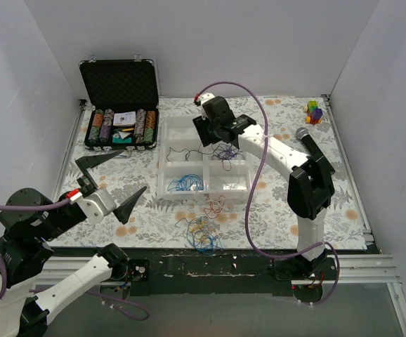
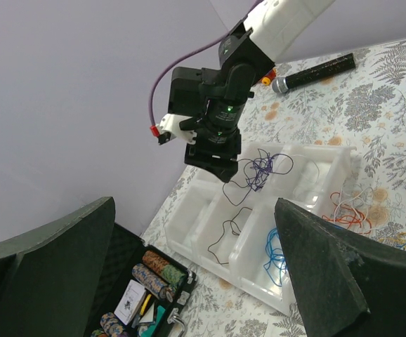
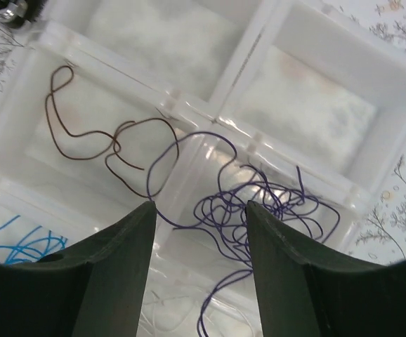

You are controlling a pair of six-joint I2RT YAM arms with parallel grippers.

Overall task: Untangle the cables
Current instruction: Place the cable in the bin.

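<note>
Far-left corner of the table (image 1: pixel 345 184): we note an open black case (image 1: pixel 119 83) with rows of poker chips (image 1: pixel 106 126) in its base.

Near-left: the left gripper (image 1: pixel 136 169) hangs above the cloth, jaws spread wide and nothing between them. It is well apart from any cable.

Centre: a white divided tray (image 1: pixel 177 137). We see a small heap of blue wires (image 1: pixel 185 184) in its near-left compartment. One thin dark wire (image 3: pixel 105 144) lies looped in a compartment nearer the middle.

The right gripper (image 3: pixel 199 205) is poised over the tray, pointing down, with its fingers (image 3: pixel 126 267) standing apart. We log it as released, since nothing is pinched between them. A loose bundle of purple wires (image 3: pixel 259 210) sits directly under the gap. It is draped across a divider wall, with one strand trailing towards the dark wire.

Just off the tray's near edge, on the cloth, lie a few red and orange strands (image 1: pixel 215 206). Closer to the near edge of the table is the main tangle (image 1: pixel 203 232), showing blue and yellow among other colours.

Right side: a microphone (image 1: pixel 308 140) lies on the cloth. A small multicoloured block toy (image 1: pixel 315 111) sits in the far-right corner.
</note>
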